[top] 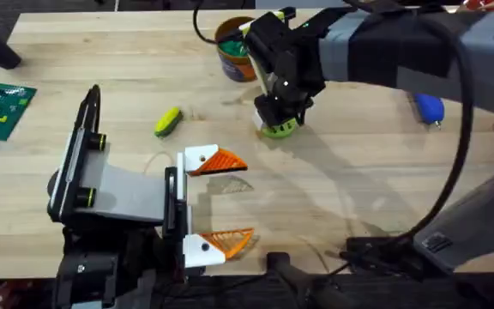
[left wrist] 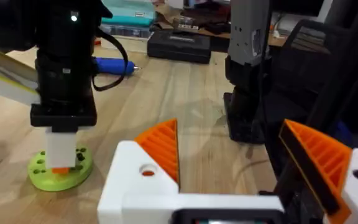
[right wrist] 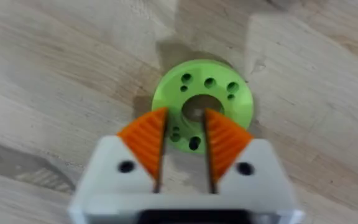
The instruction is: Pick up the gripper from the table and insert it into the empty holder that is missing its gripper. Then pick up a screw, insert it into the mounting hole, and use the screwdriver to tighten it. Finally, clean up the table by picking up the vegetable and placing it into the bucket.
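Hovering over the green holed disc (right wrist: 202, 103) at one o'clock: right fingers (right wrist: 148, 140) narrowly parted, gripping nothing. Lying at eleven o'clock on the worktop (top: 350, 163): vegetable (top: 168, 122). Left fingers (left wrist: 160, 146): spread wide, empty.

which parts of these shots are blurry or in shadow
Overhead: the right arm looms large, dark and soft-edged. Right wrist: the green disc is fairly sharp, while the nearest jaws blur. Left wrist: the blue screwdriver and the background clutter are soft.
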### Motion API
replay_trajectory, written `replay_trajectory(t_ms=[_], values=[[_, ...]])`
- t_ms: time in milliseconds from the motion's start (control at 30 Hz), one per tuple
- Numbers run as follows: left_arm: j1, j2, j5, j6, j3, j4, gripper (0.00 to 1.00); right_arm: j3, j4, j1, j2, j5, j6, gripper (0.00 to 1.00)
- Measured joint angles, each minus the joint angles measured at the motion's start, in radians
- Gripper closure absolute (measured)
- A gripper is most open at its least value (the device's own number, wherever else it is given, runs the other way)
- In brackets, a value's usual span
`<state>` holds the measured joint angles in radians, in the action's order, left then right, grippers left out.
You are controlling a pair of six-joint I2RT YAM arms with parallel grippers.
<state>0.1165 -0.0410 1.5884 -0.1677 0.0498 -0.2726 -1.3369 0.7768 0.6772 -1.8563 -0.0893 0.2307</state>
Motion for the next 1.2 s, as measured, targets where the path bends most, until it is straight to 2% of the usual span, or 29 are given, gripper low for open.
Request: replay_trajectory(t_ms=[33, 67, 133, 400, 567, 1000, 1200], values=[[0.000, 0.000, 0.000, 0.000, 0.000, 0.000, 0.012, -0.001, 0.003, 0.000, 0.000, 0.000, 0.000, 0.553], [0.000, 0.000, 0.000, 0.000, 0.000, 0.000, 0.012, -0.002, 0.007, 0.000, 0.000, 0.001, -0.002, 0.456], [0.000, 0.000, 0.000, 0.000, 0.000, 0.000, 0.012, -0.006, 0.016, 0.000, 0.000, 0.001, -0.003, 0.405], [0.000, 0.000, 0.000, 0.000, 0.000, 0.000, 0.012, -0.085, 0.127, 0.000, 0.000, 0.001, -0.003, 0.411], [0.000, 0.000, 0.000, 0.000, 0.000, 0.000, 0.012, -0.091, 0.195, 0.000, 0.000, 0.001, 0.000, 0.424], [0.000, 0.000, -0.007, 0.000, 0.000, 0.002, 0.012, -0.091, 0.121, 0.000, 0.000, 0.001, 0.000, 0.409], [0.000, 0.000, -0.007, 0.000, 0.000, 0.002, 0.012, -0.083, 0.148, 0.000, -0.004, 0.001, 0.000, 0.426]])
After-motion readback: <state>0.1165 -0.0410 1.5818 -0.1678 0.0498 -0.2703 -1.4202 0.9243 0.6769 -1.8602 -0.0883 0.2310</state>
